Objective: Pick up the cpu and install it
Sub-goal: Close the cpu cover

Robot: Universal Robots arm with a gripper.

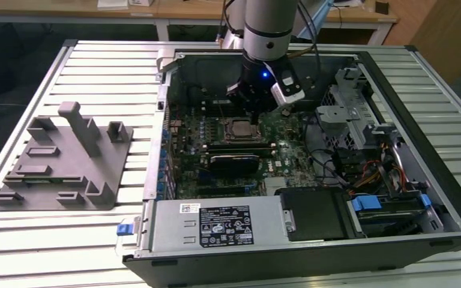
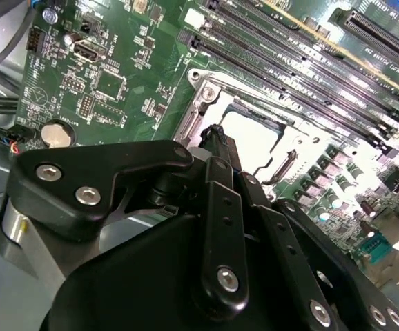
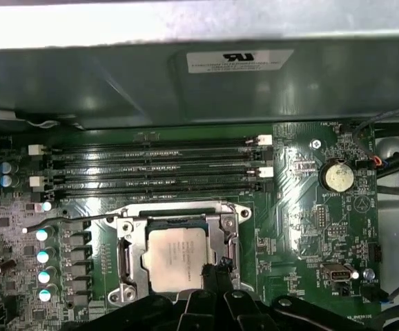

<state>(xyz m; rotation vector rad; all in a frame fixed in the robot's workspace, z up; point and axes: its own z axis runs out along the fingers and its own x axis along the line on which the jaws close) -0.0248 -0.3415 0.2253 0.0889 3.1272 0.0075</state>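
- The cpu (image 3: 177, 258) lies flat in the socket on the motherboard (image 3: 303, 227), its silvery top plate facing up; in the second wrist view it shows as a pale square (image 2: 253, 129) just past the gripper's tip
- A metal socket frame (image 3: 125, 261) surrounds the cpu on all sides, and a thin wire lever (image 3: 68, 219) runs out from one corner of that frame
- The gripper (image 3: 212, 273) hangs over one edge of the cpu with its tips pressed together and nothing pinched between them; whether the tips touch the chip or the frame cannot be told
- In the second wrist view the gripper (image 2: 217, 135) reaches down from its black linkage towards the socket
- Beside the socket run four long memory slots (image 3: 151, 169), empty and parallel to one another
- A round coin battery (image 3: 337, 176) sits on the board, well apart from the socket
- In the exterior view the arm comes down into an open computer case (image 1: 422, 120) lying on its side on a slatted table (image 1: 70, 252), the gripper (image 1: 256, 111) just above the cpu (image 1: 239, 129)
- A grey plastic fixture (image 1: 62, 165) stands on the table at the exterior view's left, apart from the case
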